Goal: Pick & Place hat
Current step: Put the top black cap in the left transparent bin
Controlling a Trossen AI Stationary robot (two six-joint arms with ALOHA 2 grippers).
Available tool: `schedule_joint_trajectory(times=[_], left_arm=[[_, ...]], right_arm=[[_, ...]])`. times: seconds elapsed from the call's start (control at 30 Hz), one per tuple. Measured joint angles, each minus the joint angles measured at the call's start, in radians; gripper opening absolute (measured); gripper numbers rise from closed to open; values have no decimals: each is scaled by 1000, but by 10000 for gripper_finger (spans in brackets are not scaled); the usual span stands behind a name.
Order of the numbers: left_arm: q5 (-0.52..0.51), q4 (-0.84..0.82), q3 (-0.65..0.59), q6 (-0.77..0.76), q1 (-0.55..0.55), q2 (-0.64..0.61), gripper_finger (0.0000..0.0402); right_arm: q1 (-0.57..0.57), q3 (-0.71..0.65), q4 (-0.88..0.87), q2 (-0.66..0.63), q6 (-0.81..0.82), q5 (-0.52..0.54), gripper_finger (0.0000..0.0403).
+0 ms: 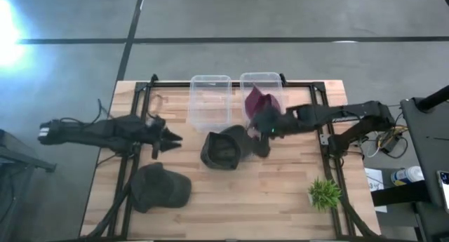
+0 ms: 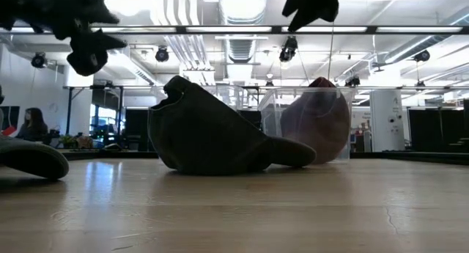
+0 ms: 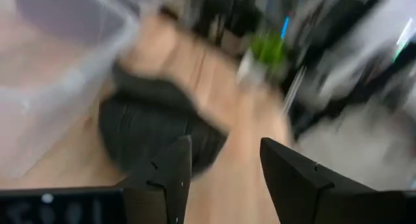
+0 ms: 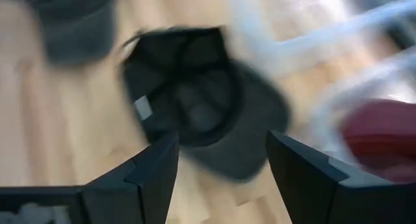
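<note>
A dark cap (image 1: 223, 148) (image 2: 212, 139) lies crown-down at mid-table, its opening up and its brim toward the right. A second dark cap (image 1: 160, 187) (image 2: 29, 159) rests near the table's near left. A maroon hat (image 1: 258, 99) (image 2: 319, 127) sits in the right clear bin (image 1: 275, 84). My left gripper (image 1: 175, 138) (image 3: 221, 152) hovers open, left of the middle cap (image 3: 156, 126). My right gripper (image 1: 256, 126) (image 4: 221, 143) hangs open above that cap's (image 4: 201, 100) brim side, well clear of the table in the low view (image 2: 311, 7).
An empty clear bin (image 1: 210, 102) stands left of the one with the maroon hat, both at the table's far edge. A small green plant (image 1: 324, 193) stands at the near right corner. Bare wood lies between the two dark caps and along the near edge.
</note>
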Motion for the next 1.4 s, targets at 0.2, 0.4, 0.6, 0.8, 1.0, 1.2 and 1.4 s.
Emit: schedule_joint_trajectory(times=[0.2, 0.4, 0.6, 0.8, 1.0, 1.2, 1.4], left_arm=[[27, -121, 58, 135, -72, 184, 177], [-33, -102, 43, 122, -132, 291, 177], [-68, -1, 37, 74, -161, 354, 177], [-79, 71, 38, 89, -163, 406, 177], [-79, 76, 38, 88, -163, 424, 177], [-78, 76, 38, 32, -163, 396, 177], [-89, 71, 72, -19, -164, 316, 177]], right_arm=[[80, 18, 43, 167, -17, -41, 226], [68, 52, 207, 321, -58, -17, 226], [77, 63, 292, 406, -98, -50, 226], [77, 72, 399, 512, -93, -92, 226], [66, 100, 451, 595, -61, -115, 218], [41, 113, 463, 601, -35, -244, 105], [32, 115, 442, 512, -22, -236, 13]])
